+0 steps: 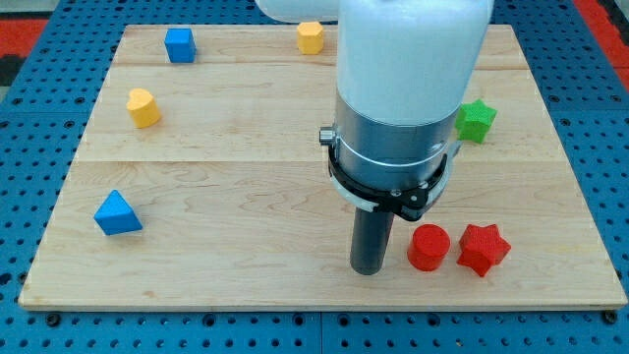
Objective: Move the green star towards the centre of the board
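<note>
**Tip parked low on the board, green star not yet engaged**

Resting near the view's bottom edge, my tip (371,267) touches no block. It is a plain rod with nothing to open or close, and it holds nothing. Just to its right in the view sits the red cylinder (428,247), close but apart from it, and beyond that the red star (484,249).

The green star (476,120) lies well up and to the right of my tip, near the right side of the wooden board (246,187), partly hidden behind the arm's body.

I judge the task to be at the approach step: the star looks unmoved from the board's side. The next move calls for bringing my tip round to the star's far right side, skirting the two red blocks, then pushing leftwards toward the centre.

Far to my tip's left are a blue triangular block (117,213), a yellow block (143,107), a blue cube (180,44) and another yellow block (311,36) at the top.
</note>
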